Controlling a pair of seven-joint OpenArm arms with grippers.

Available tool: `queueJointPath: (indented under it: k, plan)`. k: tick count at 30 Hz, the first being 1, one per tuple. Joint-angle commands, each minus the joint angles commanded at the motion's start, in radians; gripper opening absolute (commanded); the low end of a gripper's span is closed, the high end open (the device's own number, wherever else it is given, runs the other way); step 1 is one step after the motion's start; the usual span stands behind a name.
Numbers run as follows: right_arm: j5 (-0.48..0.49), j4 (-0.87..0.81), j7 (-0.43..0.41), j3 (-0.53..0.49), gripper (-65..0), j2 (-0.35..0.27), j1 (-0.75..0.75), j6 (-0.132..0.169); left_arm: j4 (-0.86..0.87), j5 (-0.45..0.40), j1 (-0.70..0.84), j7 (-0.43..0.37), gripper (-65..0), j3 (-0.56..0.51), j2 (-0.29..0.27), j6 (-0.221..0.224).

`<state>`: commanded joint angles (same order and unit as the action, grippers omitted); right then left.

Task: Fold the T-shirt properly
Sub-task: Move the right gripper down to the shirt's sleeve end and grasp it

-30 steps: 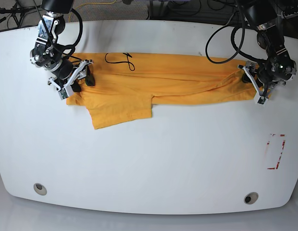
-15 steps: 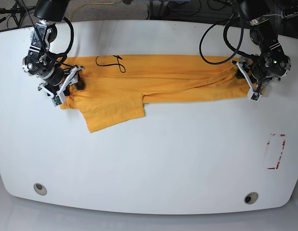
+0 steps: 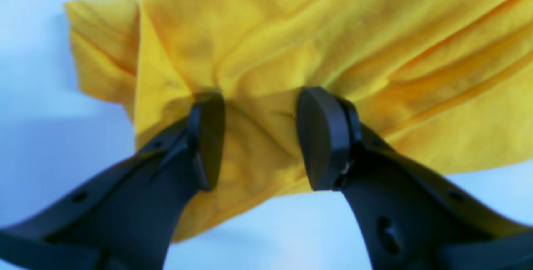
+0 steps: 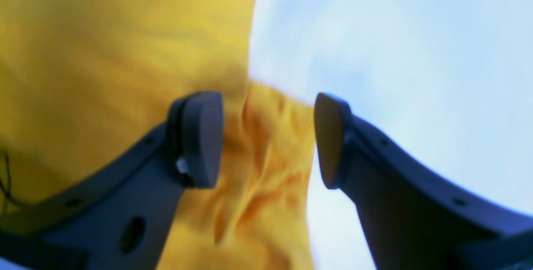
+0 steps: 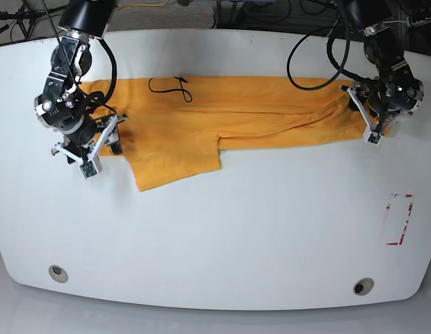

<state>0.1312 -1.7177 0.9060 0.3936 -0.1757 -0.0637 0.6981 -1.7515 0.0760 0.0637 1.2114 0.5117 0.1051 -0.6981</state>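
Stretching across the far half of the white tabletop (image 5: pixel 222 236), the T-shirt (image 5: pixel 229 115) lies as a long band, its long axis running side to side between both arms. The left claw (image 3: pixel 258 136) stands spread over the crumpled end on the base view's left; the right claw (image 4: pixel 266 136) stands spread astride the opposite edge. Only black cursive strokes (image 5: pixel 170 87) show, unreadable.
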Motion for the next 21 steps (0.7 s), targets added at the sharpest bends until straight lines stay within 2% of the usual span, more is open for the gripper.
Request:
queueJointPath:
  k: [3,8,14,21]
  plan:
    - [-0.060,0.077,-0.003,0.000,-31.7,0.021,-0.066,0.000,-0.038,0.002,0.000,0.000,-36.9,0.000,0.000,0.000]
    - [-0.109,0.209,-0.060,0.000,-31.7,0.038,-0.143,0.000,-0.091,0.002,-0.002,0.000,-36.9,0.000,-0.005,0.000]
    - [-0.127,0.376,-0.132,0.000,-31.7,0.037,-0.203,0.000,-0.129,0.003,-0.025,0.000,-36.9,0.008,-0.005,0.000]
    - [-0.127,0.494,-0.190,0.006,-31.7,0.032,-0.238,0.000,-0.132,0.003,-0.057,0.000,-36.9,0.098,-0.003,0.000]
